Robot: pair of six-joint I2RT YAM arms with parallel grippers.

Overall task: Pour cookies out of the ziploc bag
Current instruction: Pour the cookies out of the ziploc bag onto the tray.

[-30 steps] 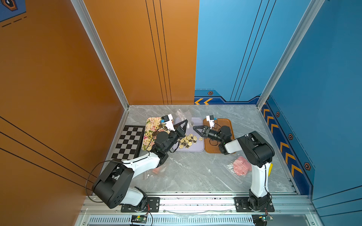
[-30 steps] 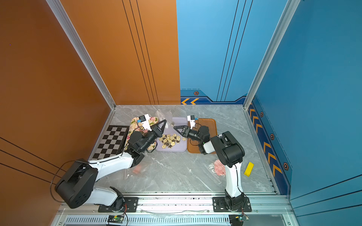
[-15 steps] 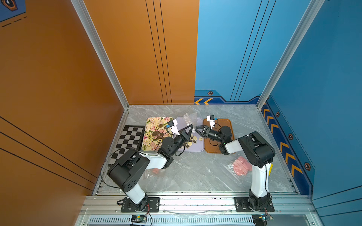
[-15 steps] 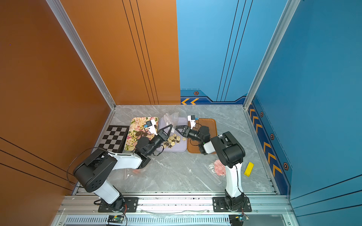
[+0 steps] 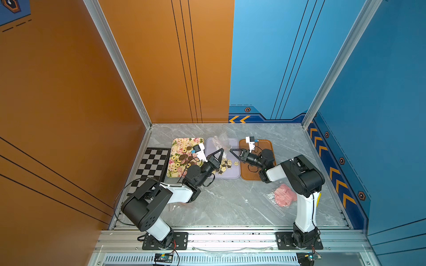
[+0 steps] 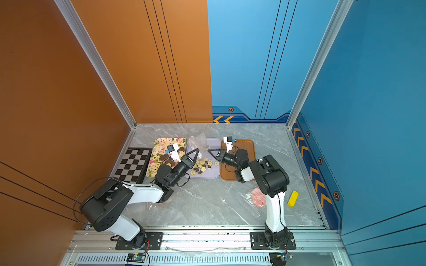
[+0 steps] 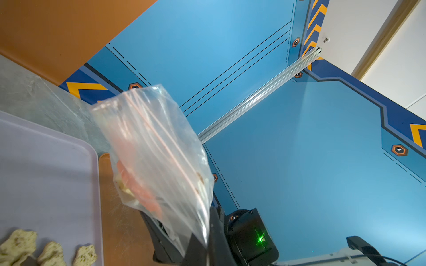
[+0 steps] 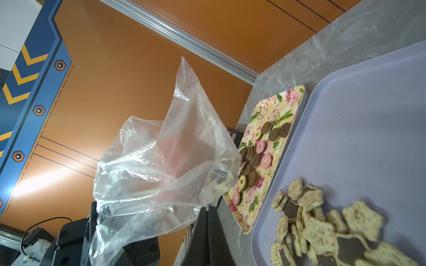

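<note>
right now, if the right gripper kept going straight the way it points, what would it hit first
The ziploc bag: its film sits right at the tips of the right gripper, which look shut on its edge. Beyond the bag comes the left gripper, though depth there is unclear.

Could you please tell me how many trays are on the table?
3, in a row: the floral tray beside the chessboard, the lilac tray in the middle, and the brown tray at the other end. None seems hidden.

The bag [image 5: 220, 141] hangs between my left gripper [image 5: 222, 149] and right gripper [image 5: 230, 150]; cookies [image 5: 227, 164] lie below; bare bench [image 5: 230, 202] nearer me lies open.
</note>
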